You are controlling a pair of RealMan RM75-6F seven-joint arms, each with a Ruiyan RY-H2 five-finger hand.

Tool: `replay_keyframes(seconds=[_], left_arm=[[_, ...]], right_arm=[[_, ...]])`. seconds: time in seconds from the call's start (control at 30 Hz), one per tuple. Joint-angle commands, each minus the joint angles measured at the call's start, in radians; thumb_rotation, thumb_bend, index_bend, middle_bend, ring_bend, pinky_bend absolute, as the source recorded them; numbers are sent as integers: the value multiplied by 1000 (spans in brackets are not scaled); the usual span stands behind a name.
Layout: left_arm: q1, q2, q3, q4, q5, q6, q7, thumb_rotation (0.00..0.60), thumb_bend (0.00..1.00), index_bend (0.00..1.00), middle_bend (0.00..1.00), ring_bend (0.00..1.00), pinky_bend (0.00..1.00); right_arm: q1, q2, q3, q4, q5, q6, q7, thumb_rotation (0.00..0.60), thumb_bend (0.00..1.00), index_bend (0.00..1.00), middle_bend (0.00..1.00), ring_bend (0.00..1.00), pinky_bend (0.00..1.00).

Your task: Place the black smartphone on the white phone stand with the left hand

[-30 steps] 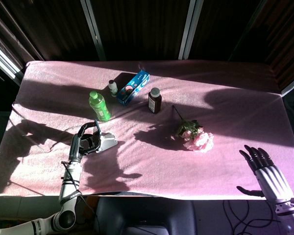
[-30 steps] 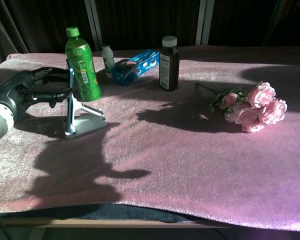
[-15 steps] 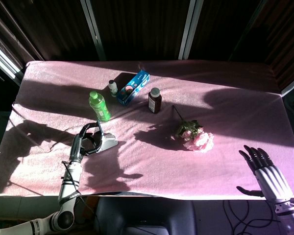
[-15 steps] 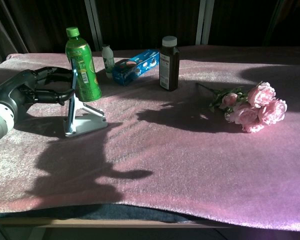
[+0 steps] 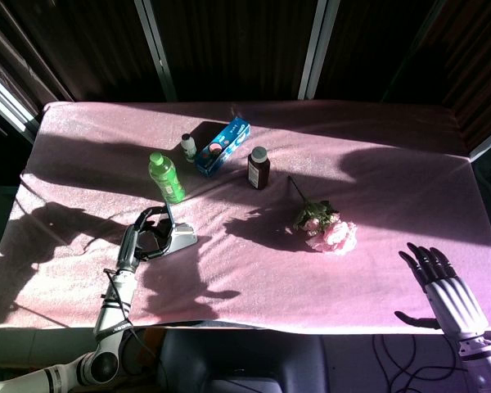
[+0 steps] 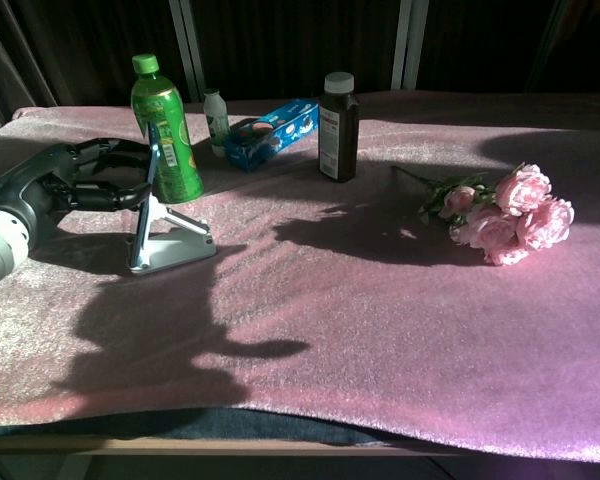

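Observation:
The black smartphone shows edge-on, leaning back on the white phone stand at the left of the pink table. My left hand reaches in from the left, its fingertips at the phone's left-facing side, between the upper and lower edges. From the head view the phone is a thin dark strip above the stand, with the left hand beside it. My right hand hangs off the table's front right corner, fingers spread and empty.
A green bottle stands right behind the phone and stand. Further back are a small white bottle, a blue box and a dark brown bottle. Pink roses lie at the right.
The phone has tipped from nearly upright to leaning back on the stand. My left hand has shifted slightly right with it. The right hand has not moved.

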Motion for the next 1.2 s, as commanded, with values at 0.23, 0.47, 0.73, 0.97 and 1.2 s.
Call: replay_keyframes(seconds=[0.23, 0.47, 0.73, 0.97, 1.2], left_arm=[[-1, 20, 18, -10, 22, -22, -8, 600, 286, 77, 131, 114, 149], [3, 37, 34, -24, 48, -26, -17, 600, 273, 0, 0, 0, 85], [23, 77, 54, -53, 130, 16, -42, 600, 274, 0, 0, 0, 19], [220, 193, 214, 327, 479, 473, 106, 600, 298, 0, 0, 0, 0], [341, 370, 310, 162, 399, 425, 269, 600, 304, 0, 0, 0, 0]], right_arm=[[-2, 0, 0, -1, 1, 3, 1, 600, 187, 0, 0, 0, 0], [-9, 2, 2, 0, 6, 13, -2, 600, 187, 0, 0, 0, 0], [-9, 3, 3, 1, 5, 12, 2, 600, 187, 0, 0, 0, 0], [-15, -3, 19, -7, 50, 5, -33, 600, 187, 0, 0, 0, 0], [-11, -29, 35, -8, 72, -2, -76, 600, 187, 0, 0, 0, 0]])
